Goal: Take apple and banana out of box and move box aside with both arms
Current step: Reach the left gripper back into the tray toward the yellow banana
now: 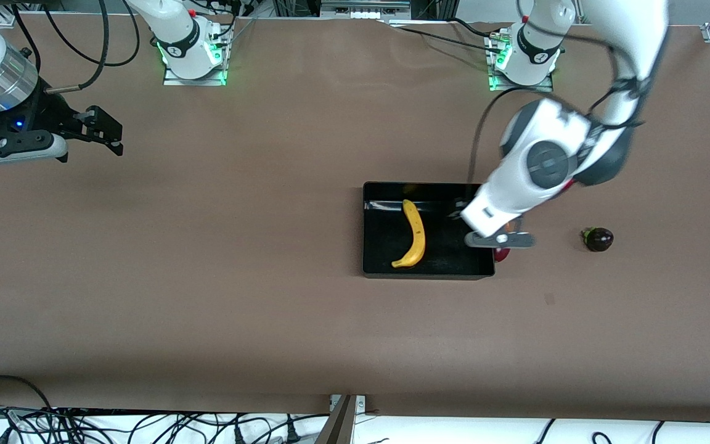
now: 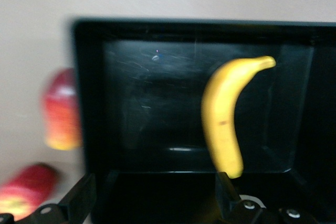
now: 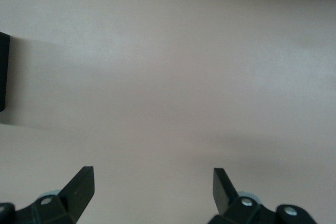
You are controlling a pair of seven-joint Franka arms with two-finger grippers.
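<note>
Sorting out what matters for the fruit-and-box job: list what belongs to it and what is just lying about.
Belongs to the job:
- banana, lying in the box
- box
- apple, on the table beside the box wall
- left claw, open over that wall
- right claw, open, waiting

Lying about:
- dark round fruit toward the left arm's end

banana [image 1: 415, 234]: in the bin [image 1: 373, 269], centre-right of the front view
apple [image 1: 501, 253]: just beside the bin's wall toward the left arm's end, under the left gripper [image 1: 498, 239]
dark round fruit [image 1: 598, 239]: on the table [image 1: 207, 277], further toward that end
</note>
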